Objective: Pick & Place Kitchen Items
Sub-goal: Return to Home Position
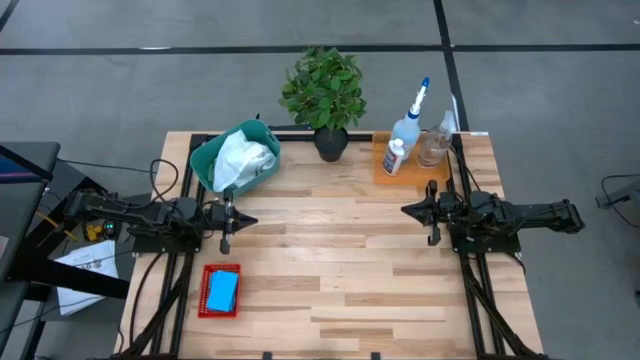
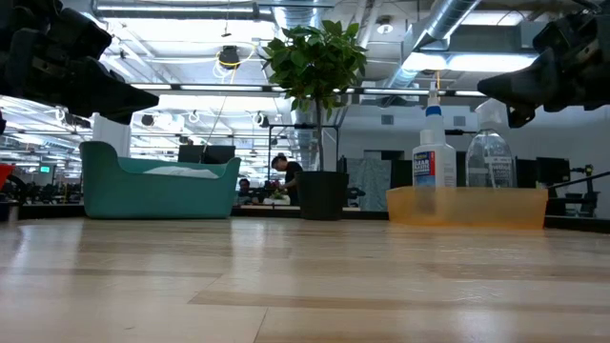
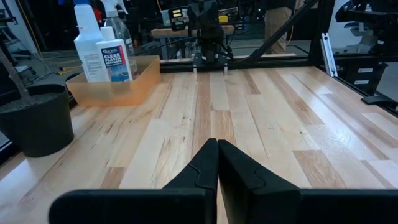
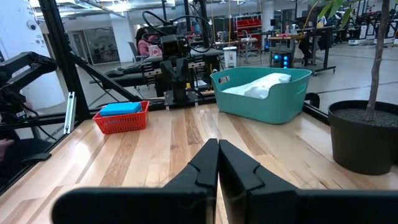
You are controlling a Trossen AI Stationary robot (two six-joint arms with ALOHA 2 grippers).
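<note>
Orange bin (image 1: 418,174) holds three bottles (image 1: 408,128), teal bin (image 1: 204,160) the white cloth (image 1: 243,158), red basket (image 1: 204,292) a blue sponge (image 1: 221,290); left gripper (image 3: 217,149) and right gripper (image 4: 218,148) closed, empty. Sorting looks finished.

You have one readable label. It is on the small white labelled bottle (image 3: 116,57), which stands in the orange bin (image 3: 142,79) at the far right corner of the desk (image 1: 330,260). In the left wrist view the front of the bottle reads "CLEAR PLASTIC RESTORER" in dark capitals. Above the words sits a blue band with a logo too small to make out, and the finer print below them is also too small to read. In the low view you get only blue and white blocks on that label, no words. The printed paper (image 1: 85,268) lying left of the desk is illegible.
</note>
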